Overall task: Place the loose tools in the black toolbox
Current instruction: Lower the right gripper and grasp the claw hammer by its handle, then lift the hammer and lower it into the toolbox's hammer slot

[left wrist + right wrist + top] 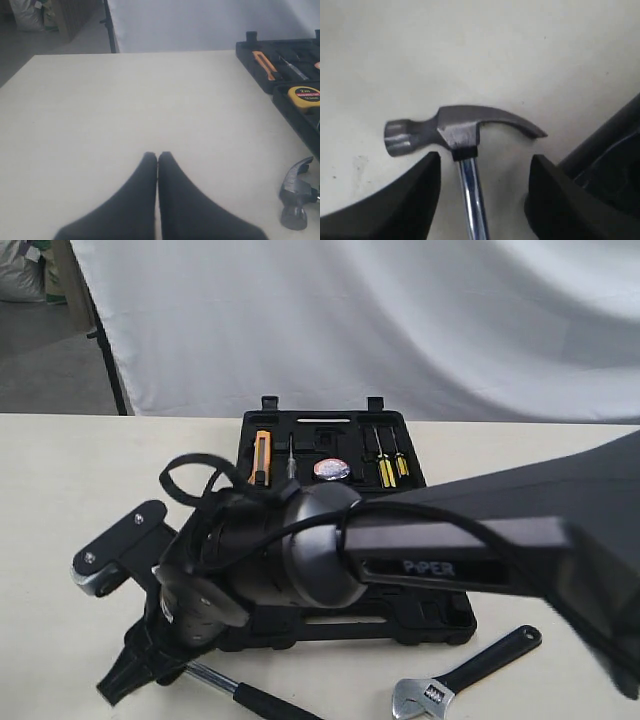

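At seven o'clock from the black toolbox [450, 620], the hammer [457, 127] lies on the table [60, 540] with my right gripper [486, 159] coming down open over its chrome shaft under the head, not pinching yet. The wrench [465, 672] lies loose at five o'clock and my left gripper [158, 157] hangs pressed together, so I judge all the packing is still ahead; the tape measure sits in the toolbox.

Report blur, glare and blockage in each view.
Exterior view: even, soft light; the right arm looms close, hiding much of the black toolbox. Left wrist view: the left gripper is dark and soft-edged. Right wrist view: the hammer is fairly sharp, glare streaks its chrome shaft, the jaws blur.
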`<action>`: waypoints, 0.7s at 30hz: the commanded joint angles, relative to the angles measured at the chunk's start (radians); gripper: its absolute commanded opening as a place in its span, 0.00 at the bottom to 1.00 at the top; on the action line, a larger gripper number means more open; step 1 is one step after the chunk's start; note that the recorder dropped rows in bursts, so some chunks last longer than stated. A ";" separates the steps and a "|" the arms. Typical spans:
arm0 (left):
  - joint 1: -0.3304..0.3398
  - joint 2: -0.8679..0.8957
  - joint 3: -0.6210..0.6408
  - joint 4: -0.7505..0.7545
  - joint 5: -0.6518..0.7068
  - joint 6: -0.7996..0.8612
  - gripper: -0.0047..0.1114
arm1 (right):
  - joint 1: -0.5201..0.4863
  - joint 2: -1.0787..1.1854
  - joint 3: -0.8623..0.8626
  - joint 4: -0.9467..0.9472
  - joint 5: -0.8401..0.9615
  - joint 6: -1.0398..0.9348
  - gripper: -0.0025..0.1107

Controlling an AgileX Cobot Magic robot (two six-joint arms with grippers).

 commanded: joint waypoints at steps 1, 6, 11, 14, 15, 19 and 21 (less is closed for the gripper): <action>0.025 -0.003 -0.003 0.004 -0.007 -0.005 0.05 | 0.000 0.057 0.002 0.031 0.027 -0.006 0.48; 0.025 -0.003 -0.003 0.004 -0.007 -0.005 0.05 | 0.000 0.074 0.002 0.051 0.027 -0.009 0.34; 0.025 -0.003 -0.003 0.004 -0.007 -0.005 0.05 | 0.000 0.074 0.002 0.051 0.030 -0.019 0.01; 0.025 -0.003 -0.003 0.004 -0.007 -0.005 0.05 | 0.000 0.074 0.002 0.053 0.030 -0.024 0.02; 0.025 -0.003 -0.003 0.004 -0.007 -0.005 0.05 | 0.000 0.074 0.000 0.053 0.030 -0.024 0.02; 0.025 -0.003 -0.003 0.004 -0.007 -0.005 0.05 | 0.000 0.047 0.000 0.053 0.052 -0.032 0.02; 0.025 -0.003 -0.003 0.004 -0.007 -0.005 0.05 | 0.000 0.023 0.000 0.053 0.062 -0.052 0.02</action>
